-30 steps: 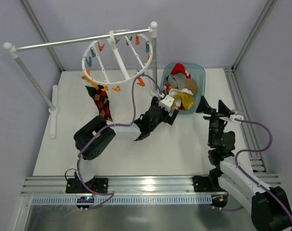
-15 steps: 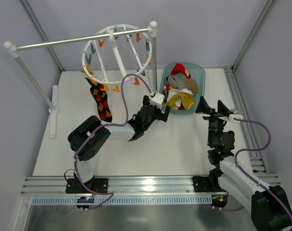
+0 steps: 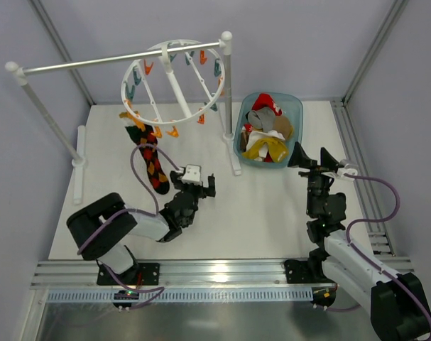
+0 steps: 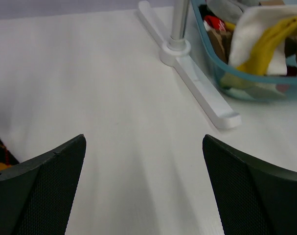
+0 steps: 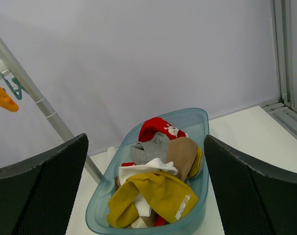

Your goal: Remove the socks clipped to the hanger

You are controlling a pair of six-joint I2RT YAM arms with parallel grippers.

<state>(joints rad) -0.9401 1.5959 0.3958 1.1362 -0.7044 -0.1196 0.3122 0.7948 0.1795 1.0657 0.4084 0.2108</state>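
Observation:
The white wheel-shaped hanger (image 3: 171,84) hangs from the rail at the back left, ringed with orange and teal clips. One dark argyle sock (image 3: 150,155) hangs clipped at its near left rim. My left gripper (image 3: 201,186) is open and empty, low over the table to the right of that sock; a corner of the sock (image 4: 0,149) shows at the left edge of the left wrist view. My right gripper (image 3: 309,155) is open and empty, just right of the bin. Several loose socks (image 5: 160,188), yellow, white, grey, tan and red, lie in the teal bin (image 3: 295,114).
The rail stand's right post (image 3: 228,92) rises beside the bin, and its foot (image 4: 197,83) lies on the table. The left post (image 3: 48,117) and foot (image 3: 79,167) stand at the far left. A metal frame rail (image 3: 357,170) runs along the right edge.
My left arm has drawn back from the bin toward the near left, its gripper now low over the table near the argyle sock. The hanger has swung slightly. The right arm has not moved.

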